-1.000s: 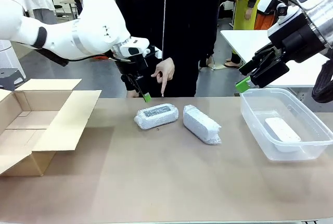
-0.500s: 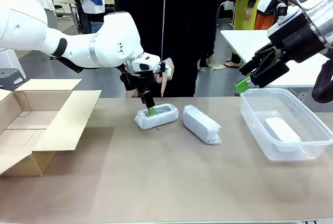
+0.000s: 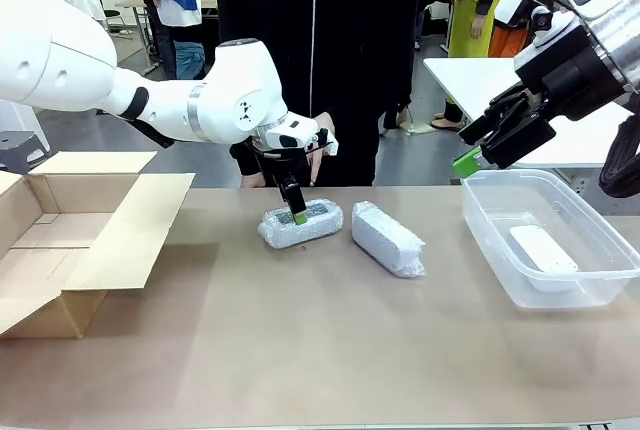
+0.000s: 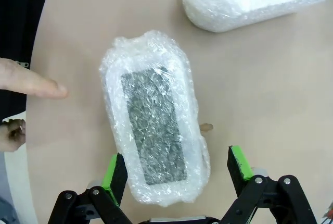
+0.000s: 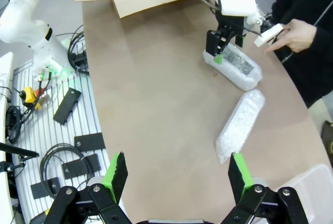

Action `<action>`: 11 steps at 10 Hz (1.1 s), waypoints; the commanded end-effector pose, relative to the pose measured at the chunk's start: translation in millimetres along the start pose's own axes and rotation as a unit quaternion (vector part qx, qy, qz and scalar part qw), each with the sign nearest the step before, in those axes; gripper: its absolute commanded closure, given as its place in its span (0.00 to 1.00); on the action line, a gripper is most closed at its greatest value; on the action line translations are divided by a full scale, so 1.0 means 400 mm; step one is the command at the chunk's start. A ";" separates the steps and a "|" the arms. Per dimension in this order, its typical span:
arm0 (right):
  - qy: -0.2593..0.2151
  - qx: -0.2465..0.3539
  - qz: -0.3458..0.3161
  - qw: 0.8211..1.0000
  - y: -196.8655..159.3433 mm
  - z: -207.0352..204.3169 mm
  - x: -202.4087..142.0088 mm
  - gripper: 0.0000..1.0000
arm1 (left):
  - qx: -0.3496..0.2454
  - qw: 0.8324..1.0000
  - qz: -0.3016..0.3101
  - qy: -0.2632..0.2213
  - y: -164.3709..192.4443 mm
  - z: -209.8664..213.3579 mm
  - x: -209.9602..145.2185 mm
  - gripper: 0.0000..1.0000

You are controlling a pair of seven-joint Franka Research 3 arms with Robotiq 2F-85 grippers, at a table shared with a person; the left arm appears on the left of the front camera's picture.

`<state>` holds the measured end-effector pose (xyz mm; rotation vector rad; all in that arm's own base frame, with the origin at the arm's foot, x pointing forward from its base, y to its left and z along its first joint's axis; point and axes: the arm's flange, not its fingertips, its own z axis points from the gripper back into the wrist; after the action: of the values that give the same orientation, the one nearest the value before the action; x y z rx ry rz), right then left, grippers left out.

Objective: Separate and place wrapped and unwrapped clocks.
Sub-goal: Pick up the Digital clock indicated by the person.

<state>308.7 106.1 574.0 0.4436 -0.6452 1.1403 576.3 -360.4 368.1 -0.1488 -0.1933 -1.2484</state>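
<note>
Left wrist view: bundle inside gripper

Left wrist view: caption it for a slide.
Open black left gripper straddles lumpy bubble-wrapped clock on tan table; person's finger points.

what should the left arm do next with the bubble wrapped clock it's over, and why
Probably close the left gripper on the wrapped clock. Its fingers stand open on either side of the bundle's near end, apart from the wrap, so a squeeze should secure it before any lift.
</note>
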 end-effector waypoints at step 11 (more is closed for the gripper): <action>-0.009 0.012 0.002 1.000 -0.003 -0.002 -0.001 0.00 | -0.006 0.999 0.006 0.044 0.060 -0.085 0.061 0.00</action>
<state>308.7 106.1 574.0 0.4437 -0.6452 1.1403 601.7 -374.9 337.9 -0.1242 -0.1288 -1.2520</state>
